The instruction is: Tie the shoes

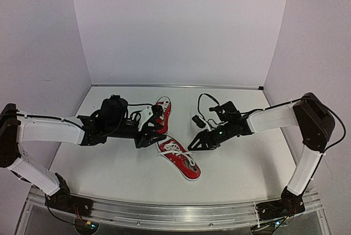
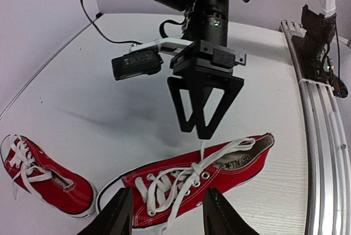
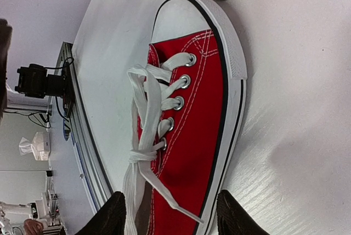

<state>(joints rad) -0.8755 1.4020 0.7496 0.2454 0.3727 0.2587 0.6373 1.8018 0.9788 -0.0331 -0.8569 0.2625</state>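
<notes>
The near shoe [image 1: 180,158] lies mid-worktop [image 1: 109,164], toe toward the left fingers [image 2: 118,216] and heel toward the near edge. Its laces [image 3: 143,109] run through every eyelet and meet in one loose crossing [image 3: 140,155] at the top pair. One end runs toward the right fingers and another out to the opposite side, and there is no bow. The far shoe [image 1: 163,110] lies just behind the left fingers, near the first shoe's toe, with its laces slack and untied.

Both sets of fingers stand partly open and hold nothing. The left set straddles the toe end. The right set hangs beside the middle of the shoe, with a lace end near its fingers. One end reaches toward a tip, but I cannot tell whether it touches.

I judge the step to be gathering the near shoe's lace ends for the bow. Next, each set must close on one thin, floppy end without catching canvas.

Count: two shoes, two sets of fingers, neither shoe tied.
</notes>
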